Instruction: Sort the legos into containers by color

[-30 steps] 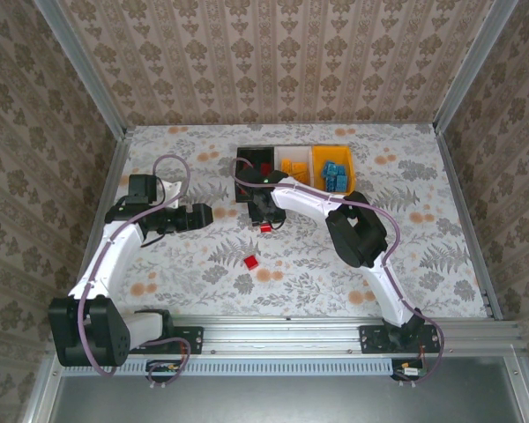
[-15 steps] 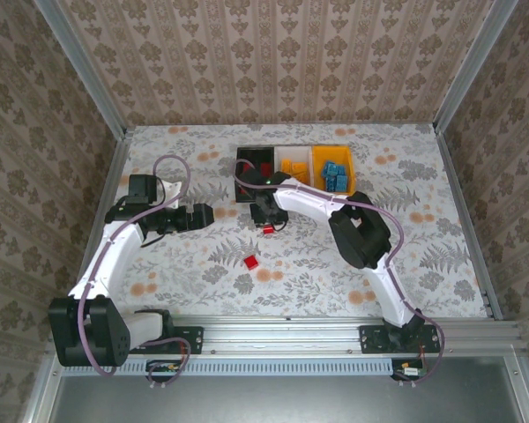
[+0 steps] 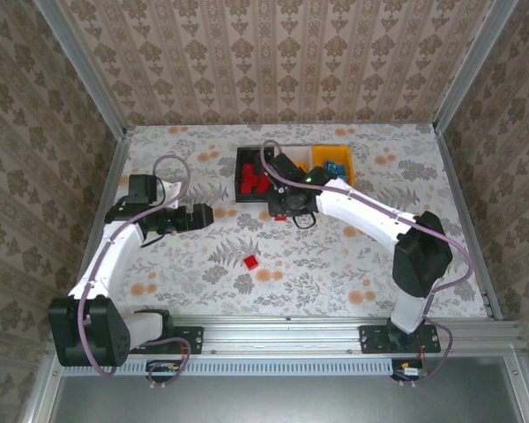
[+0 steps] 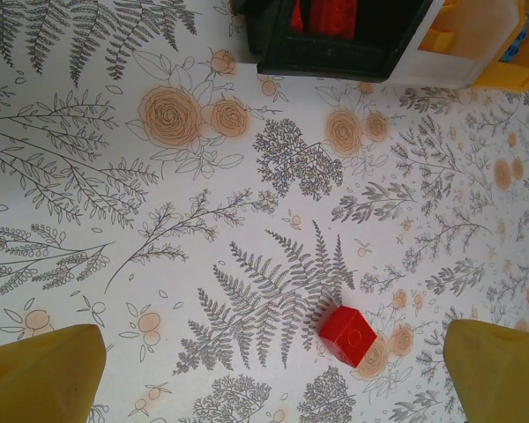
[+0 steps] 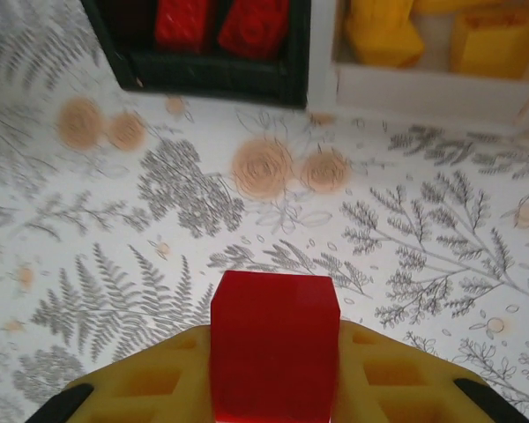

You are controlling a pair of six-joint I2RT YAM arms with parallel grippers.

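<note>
The right fingers, yellow plastic, are closed on a small red rectangular plastic brick. One finger presses each side, and the brick's top face stands up between them. A second ago this red brick lay on the floral-patterned table, just in front of the open-top black plastic bin, with the fingers lowered over it. That spot is now bare. The right arm has drawn up and swung its elbow out to the right, so the pick looks to have succeeded.

From the right wrist, the black bin's front wall lies ahead with red bricks already inside. The white plastic bin sits against its right side and holds orange-yellow bricks. The orange-yellow bin at the far end of the row carries blue bricks. The held brick is near the black bin but not yet over it. What is left for this piece is a short carry forward and a release.

The left fingers are spread wide and hold nothing, and the left arm has not moved in the last second. A second red brick rests on the table ahead of them. It looks like the last loose piece.
</note>
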